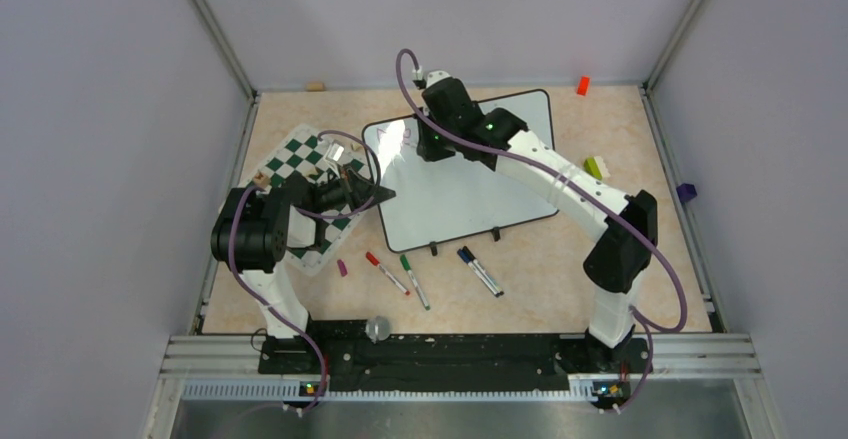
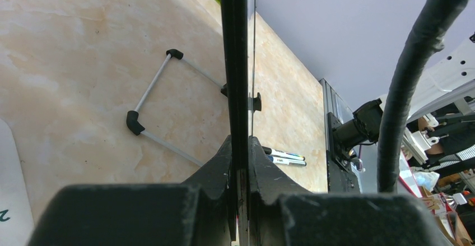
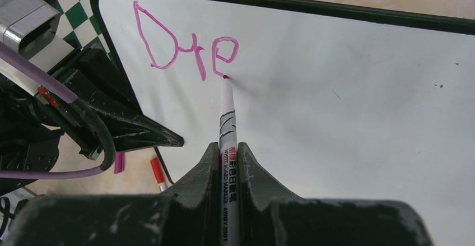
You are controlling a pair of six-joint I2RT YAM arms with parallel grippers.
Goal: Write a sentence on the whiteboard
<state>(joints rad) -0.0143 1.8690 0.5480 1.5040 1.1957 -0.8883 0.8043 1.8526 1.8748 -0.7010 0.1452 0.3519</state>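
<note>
The whiteboard (image 1: 470, 189) lies tilted in the middle of the table. My left gripper (image 1: 385, 195) is shut on its left edge; in the left wrist view the black frame (image 2: 233, 61) runs edge-on between the closed fingers (image 2: 241, 151). My right gripper (image 1: 432, 144) is over the board's top left corner, shut on a white marker (image 3: 228, 123). The marker's tip (image 3: 225, 78) touches the board (image 3: 347, 100) at the foot of the third letter. The sentence (image 3: 185, 47) is pink-purple and looks like "D4e". The left gripper (image 3: 129, 128) also shows at the board's edge.
A green-and-white chess mat (image 1: 300, 159) lies left of the board. A red marker (image 1: 386, 272), a green marker (image 1: 414, 280), two dark markers (image 1: 480, 271) and a purple cap (image 1: 342, 268) lie in front. Small blocks (image 1: 596, 167) (image 1: 582, 85) sit at the right and back.
</note>
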